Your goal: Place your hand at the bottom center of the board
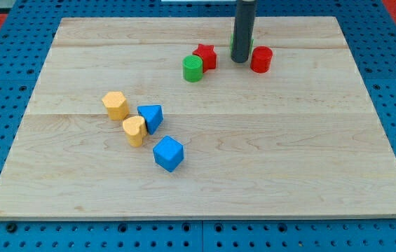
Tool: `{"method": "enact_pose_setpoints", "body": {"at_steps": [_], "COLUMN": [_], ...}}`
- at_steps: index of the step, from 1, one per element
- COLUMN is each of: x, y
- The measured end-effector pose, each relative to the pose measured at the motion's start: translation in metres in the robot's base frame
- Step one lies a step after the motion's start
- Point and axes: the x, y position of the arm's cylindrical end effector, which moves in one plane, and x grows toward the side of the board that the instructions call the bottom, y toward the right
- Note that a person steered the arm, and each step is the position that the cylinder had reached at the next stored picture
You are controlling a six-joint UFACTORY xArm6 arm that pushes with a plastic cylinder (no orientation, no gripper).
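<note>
Pale wooden board [205, 189] sits on a blue perforated table [1, 63]. My tip [240, 61] is the lower end of a straight dark rod, no gripper or jaws on it, so nothing to open or close; it holds nothing. Tip is down near the view's top, right of centre, between a red star-shaped block [205, 56] on its left and a red cylinder block [261, 59] just beside it on the right. A green block [234, 43] is mostly hidden behind the rod, shape can't be made out. Green cylinder block [193, 68] is touching or nearly touching the red star at its lower left. Second cluster at the view's left-centre: yellow hexagonal block [115, 105], yellow heart-shaped block [134, 130], blue triangular block [151, 117] touching the heart's right side, blue cube [168, 154] just below them. Bottom centre of the board is bare wood, well apart from the tip, which is near the opposite edge.
</note>
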Motion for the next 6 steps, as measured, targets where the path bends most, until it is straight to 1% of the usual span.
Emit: {"method": "enact_pose_setpoints", "body": {"at_steps": [1,2,3,4,5,6], "x": [-0.03,-0.029,-0.012,0.035,0.1,0.168], "y": [0.007,0.057,0.134,0.128,0.12,0.094]}}
